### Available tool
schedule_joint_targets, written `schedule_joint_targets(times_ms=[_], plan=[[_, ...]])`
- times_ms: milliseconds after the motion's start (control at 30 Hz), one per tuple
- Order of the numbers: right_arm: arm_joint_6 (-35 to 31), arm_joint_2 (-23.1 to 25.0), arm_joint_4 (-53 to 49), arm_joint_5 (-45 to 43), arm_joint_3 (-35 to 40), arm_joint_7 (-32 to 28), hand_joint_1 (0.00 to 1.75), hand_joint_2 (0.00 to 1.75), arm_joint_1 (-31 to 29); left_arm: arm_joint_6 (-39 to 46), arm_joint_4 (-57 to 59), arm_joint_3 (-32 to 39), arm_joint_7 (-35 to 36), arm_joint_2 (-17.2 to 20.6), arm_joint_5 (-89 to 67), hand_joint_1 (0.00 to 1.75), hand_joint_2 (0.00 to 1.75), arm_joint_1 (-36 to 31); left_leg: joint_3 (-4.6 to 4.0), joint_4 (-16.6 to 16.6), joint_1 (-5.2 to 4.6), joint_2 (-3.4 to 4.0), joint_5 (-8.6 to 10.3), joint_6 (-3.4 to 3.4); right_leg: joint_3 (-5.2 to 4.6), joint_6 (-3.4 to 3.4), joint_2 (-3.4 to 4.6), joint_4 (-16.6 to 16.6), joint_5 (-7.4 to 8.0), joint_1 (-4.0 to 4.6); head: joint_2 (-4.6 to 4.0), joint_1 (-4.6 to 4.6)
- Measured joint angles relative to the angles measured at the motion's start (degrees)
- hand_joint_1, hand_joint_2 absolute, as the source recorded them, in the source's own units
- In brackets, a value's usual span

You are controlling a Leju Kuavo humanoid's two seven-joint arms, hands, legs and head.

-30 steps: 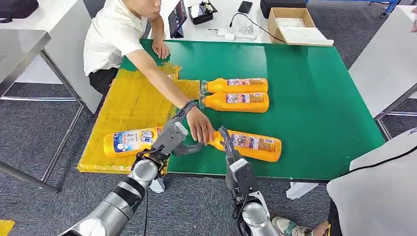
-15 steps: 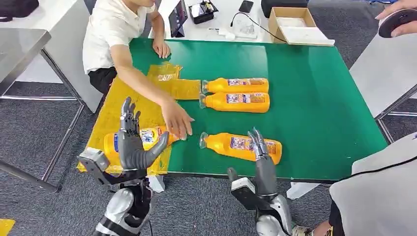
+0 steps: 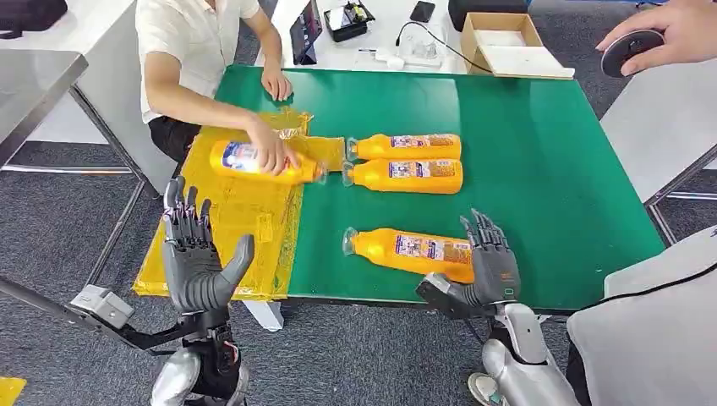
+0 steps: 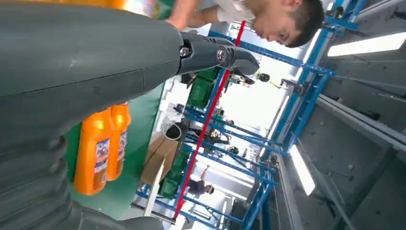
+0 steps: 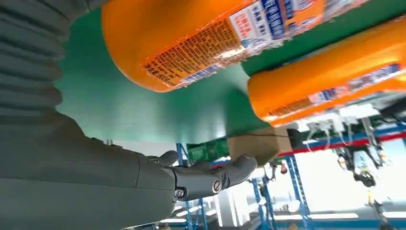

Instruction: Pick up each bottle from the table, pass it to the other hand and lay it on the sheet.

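Between cycles. The left hand (image 3: 196, 258) is raised before the near edge of the crinkled yellow plastic sheet (image 3: 228, 207), fingers spread and holding nothing. The right hand (image 3: 484, 269) stands at the near edge of the green table (image 3: 541, 169), fingers likewise apart and empty, just beside the base of the nearest orange plastic bottle with a printed label (image 3: 414, 252), which lies on its side on the green surface. Two more orange labelled bottles (image 3: 404, 162) lie side by side farther back, near the sheet's far corner. A person's hand (image 3: 270, 152) grips a fourth orange bottle (image 3: 258, 161) and is moving it back over the sheet. Judged step: pick-up of the nearest bottle. The next move calls for the right hand to close around its body, lift it clear, and pass it to the left hand.
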Motion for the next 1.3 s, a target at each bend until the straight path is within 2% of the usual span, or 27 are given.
schedule_joint_targets(times_ms=[133, 367, 667, 933, 967, 1000, 1033, 1300], plan=[[0.2, 0.2, 5.0, -0.5, 0.0, 0.0, 0.00, 1.75, -3.3, 0.2, 0.0, 0.0, -0.2, 0.0, -0.4, 0.00, 1.75, 0.0, 0.00, 0.0, 0.00, 0.03, 0.00, 0.00, -0.02, 0.00, 0.01, 0.0, 0.00, 0.00, 0.00, -0.04], [4.2, 1.6, 13.9, -1.6, 0.0, 0.4, 0.00, 1.75, -9.5, 0.2, 0.0, -0.3, -0.4, 0.0, -1.7, 0.00, 1.75, -0.3, 0.00, 0.0, -0.02, 0.01, 0.03, 0.02, -0.01, 0.01, 0.01, 0.0, 0.01, -0.02, 0.00, -0.02], [6.5, 3.9, 19.5, -2.4, 0.1, -0.6, 0.00, 1.75, -11.3, 0.3, 0.3, -0.8, -0.4, 0.0, -2.2, 0.00, 1.75, -0.7, -0.02, 0.0, -0.01, 0.01, 0.03, 0.02, -0.04, 0.01, 0.01, 0.0, 0.01, -0.01, 0.00, -0.02], [10.8, 4.5, 23.3, -1.1, 0.9, 1.8, 0.00, 1.75, -14.4, 0.2, 1.2, -1.8, -0.2, 0.0, -2.2, 0.00, 1.75, -1.4, 0.06, 0.0, -0.02, 0.06, 0.03, 0.02, 0.02, 0.02, 0.02, 0.0, 0.03, -0.02, 0.00, -0.02], [11.4, 4.5, 24.0, -1.0, 1.0, 1.9, 0.17, 1.75, -15.0, 0.2, 1.3, -1.9, -0.2, 0.0, -2.2, 0.00, 1.75, -1.5, 0.07, 0.0, -0.02, 0.07, 0.03, 0.02, 0.02, 0.06, 0.02, 0.0, 0.05, -0.02, 0.00, -0.04], [12.1, 4.5, 24.6, -0.8, 1.3, 2.1, 1.34, 1.75, -15.6, 0.0, 1.4, -2.1, -0.2, 0.0, -2.1, 0.00, 1.75, -1.7, 0.08, 0.0, -0.02, 0.07, 0.04, 0.02, 0.02, 0.07, 0.03, 0.0, 0.06, -0.02, 0.00, -0.02], [12.7, 4.5, 25.1, -0.6, 1.5, 2.2, 1.71, 1.75, -16.2, -0.2, 1.5, -2.2, -0.2, 0.0, -2.0, 0.00, 1.75, -1.9, 0.09, 0.0, -0.02, 0.06, 0.04, 0.02, 0.04, 0.07, 0.02, 0.0, 0.06, -0.02, 0.00, 0.00], [20.2, 4.3, 28.4, 0.0, 3.2, 3.6, 1.73, 1.75, -20.2, -3.1, 2.6, -3.1, 1.3, 0.0, 1.4, 0.00, 1.75, -3.2, 0.22, 0.0, -0.02, 0.08, 0.05, 0.02, 0.14, 0.07, 0.03, 0.0, 0.06, -0.02, 0.00, 0.00]])
